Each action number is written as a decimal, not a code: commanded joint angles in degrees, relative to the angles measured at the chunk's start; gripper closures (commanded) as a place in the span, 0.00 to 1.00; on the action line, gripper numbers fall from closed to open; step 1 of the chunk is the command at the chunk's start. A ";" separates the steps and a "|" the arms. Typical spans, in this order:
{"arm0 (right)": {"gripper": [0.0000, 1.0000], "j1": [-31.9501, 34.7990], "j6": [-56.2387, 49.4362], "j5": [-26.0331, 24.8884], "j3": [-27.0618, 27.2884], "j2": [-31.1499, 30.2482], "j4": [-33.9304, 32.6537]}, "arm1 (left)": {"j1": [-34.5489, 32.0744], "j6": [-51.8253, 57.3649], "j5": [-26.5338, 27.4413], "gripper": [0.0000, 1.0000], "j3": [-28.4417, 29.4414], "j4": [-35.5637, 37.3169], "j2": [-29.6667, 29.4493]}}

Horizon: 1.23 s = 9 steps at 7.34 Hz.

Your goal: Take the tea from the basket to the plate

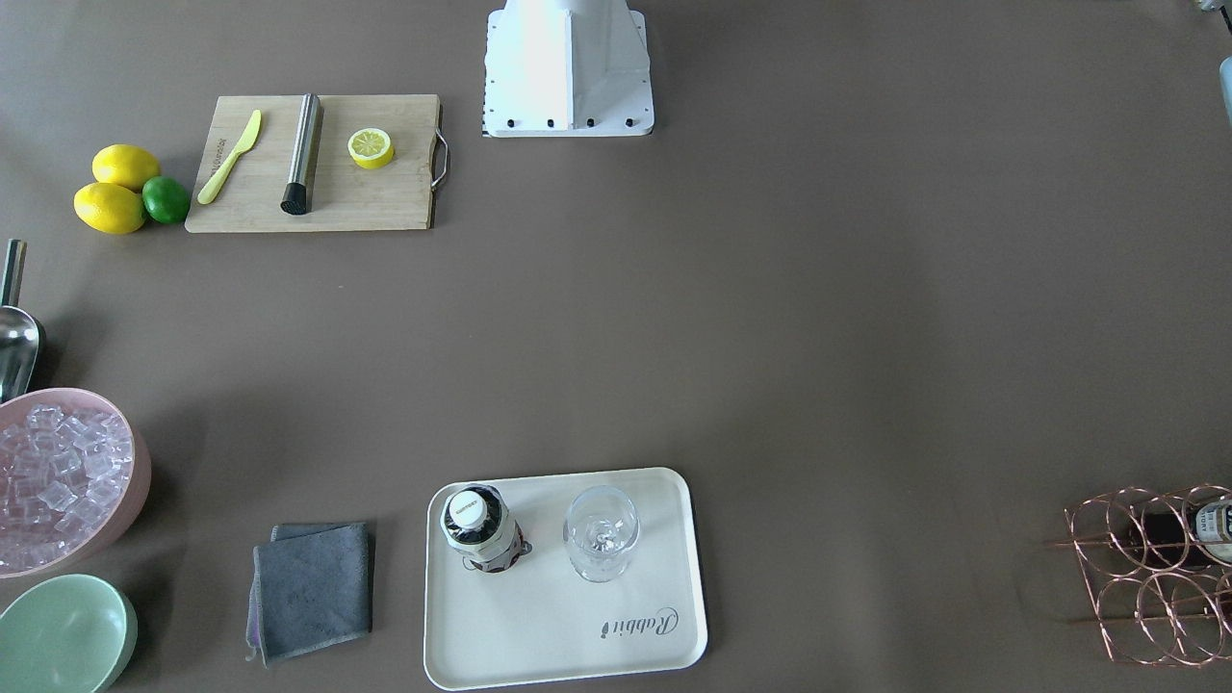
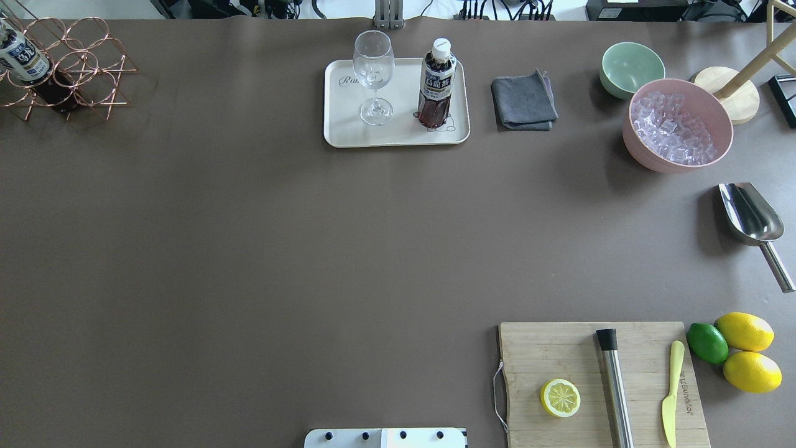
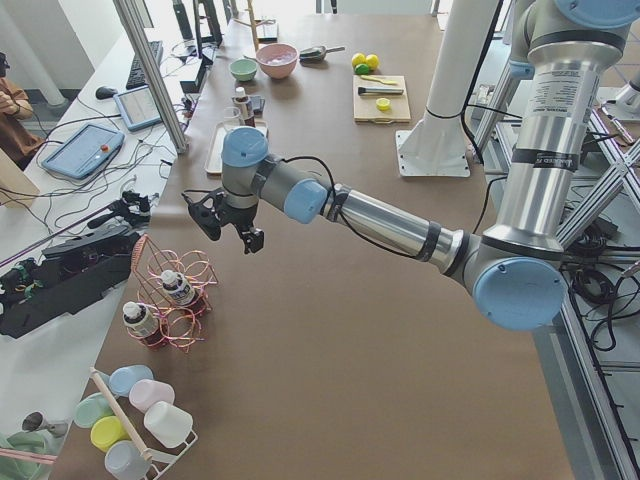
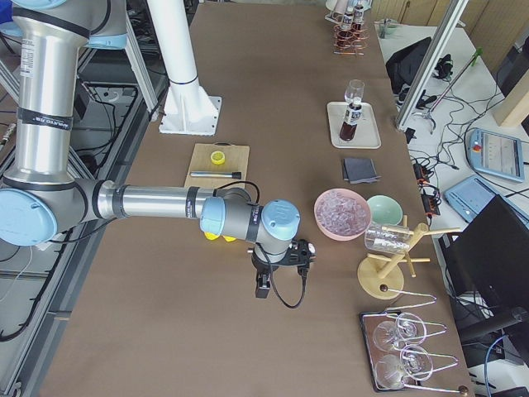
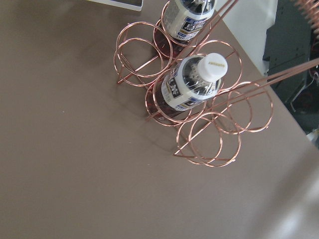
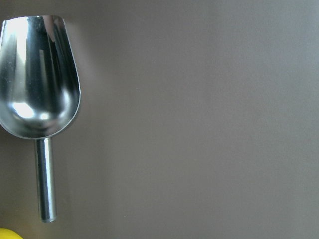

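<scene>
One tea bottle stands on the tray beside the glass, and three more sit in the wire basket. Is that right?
No. Only two bottles sit in the wire basket, as the left wrist view shows. One tea bottle does stand on the tray beside the glass.

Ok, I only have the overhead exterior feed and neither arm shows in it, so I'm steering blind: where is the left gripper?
Observer: The left gripper hangs in the air close to the basket, touching nothing.
Operator: My view cuts the basket off. How many teas are in it?
Observer: Two, upright in neighbouring cells: the nearer tea shows whole in the left wrist view, while the other tea is cut by its top edge.
Operator: And the right arm?
Observer: The right gripper hangs over the table near the pink ice bowl; its wrist camera looks down on the metal scoop.
</scene>
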 commanded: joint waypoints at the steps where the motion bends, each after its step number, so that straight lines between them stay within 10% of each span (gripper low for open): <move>1: 0.00 0.72 0.09 -0.14 -1.08 0.17 0.42 | -0.21 16.28 -0.63 0.04 -2.47 0.73 6.36; 9: 0.00 0.72 5.45 0.12 -2.57 1.58 4.03 | -2.85 37.04 -1.78 0.02 -1.41 0.82 17.79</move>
